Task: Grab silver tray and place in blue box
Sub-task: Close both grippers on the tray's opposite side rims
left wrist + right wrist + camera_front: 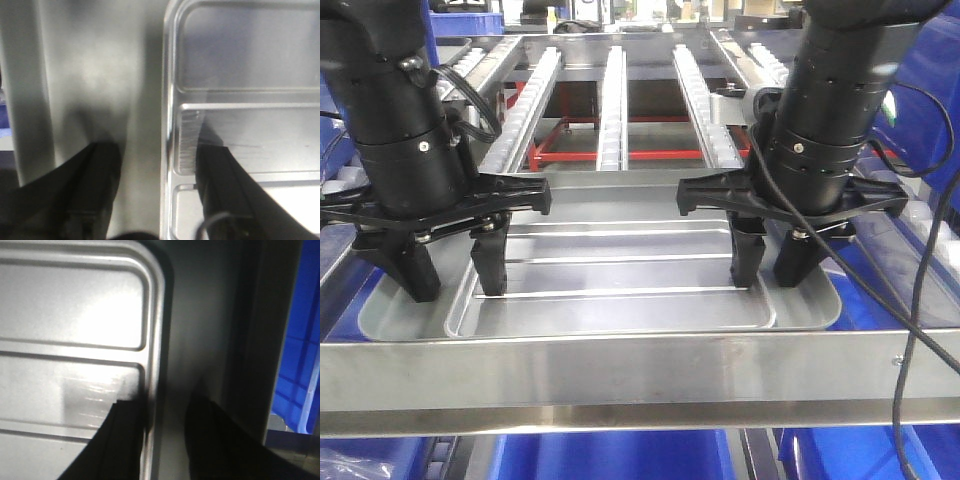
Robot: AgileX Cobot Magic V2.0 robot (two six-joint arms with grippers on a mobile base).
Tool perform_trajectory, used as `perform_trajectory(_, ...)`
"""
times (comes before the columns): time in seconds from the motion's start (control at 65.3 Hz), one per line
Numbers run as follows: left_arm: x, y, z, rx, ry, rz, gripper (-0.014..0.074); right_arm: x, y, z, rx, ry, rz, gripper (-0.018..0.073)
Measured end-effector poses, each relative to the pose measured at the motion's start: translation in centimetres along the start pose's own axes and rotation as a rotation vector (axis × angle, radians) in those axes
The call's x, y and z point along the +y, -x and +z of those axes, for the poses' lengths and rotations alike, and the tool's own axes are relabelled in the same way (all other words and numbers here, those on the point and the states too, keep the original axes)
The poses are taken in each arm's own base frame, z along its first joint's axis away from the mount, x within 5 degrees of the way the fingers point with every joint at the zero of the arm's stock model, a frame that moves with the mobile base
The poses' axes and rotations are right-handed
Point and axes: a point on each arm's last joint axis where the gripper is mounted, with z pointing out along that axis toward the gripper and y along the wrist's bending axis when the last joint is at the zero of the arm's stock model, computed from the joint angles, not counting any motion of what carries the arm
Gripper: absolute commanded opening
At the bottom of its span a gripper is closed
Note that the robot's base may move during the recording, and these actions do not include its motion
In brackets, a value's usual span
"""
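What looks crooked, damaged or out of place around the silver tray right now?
Nothing stands out. The silver tray lies flat and square on the steel shelf, with no visible dents. The left hand and right hand are open, each straddling a side rim.

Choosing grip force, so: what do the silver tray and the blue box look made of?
The silver tray looks like metal, perhaps stainless steel or aluminium, with a smooth semi-glossy finish: it gives blurred reflections and bright glare. The blue box seems to be moulded plastic: uniform saturated blue with a soft sheen.
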Motion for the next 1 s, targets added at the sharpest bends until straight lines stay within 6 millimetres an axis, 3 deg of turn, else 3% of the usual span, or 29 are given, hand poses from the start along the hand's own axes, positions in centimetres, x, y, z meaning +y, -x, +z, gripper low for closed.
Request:
perform_trajectory(0.123,0.0,0.0,0.0,0.0,0.0,0.0,0.0234,0.0,0.0,0.0,0.0,0.0,0.0,0.0323)
perform_trajectory(0.46,-0.29,-0.08,-0.01,-0.001,-0.012,-0.004,-0.0015,0.17,0.08,-0.07,0.0,0.016,0.024,0.005)
perform_trajectory(0.996,-0.25,-0.11,-0.01,0.002,-0.007,-0.001,-0.0014,0.17,0.08,-0.07,0.0,0.015,0.023,0.0052)
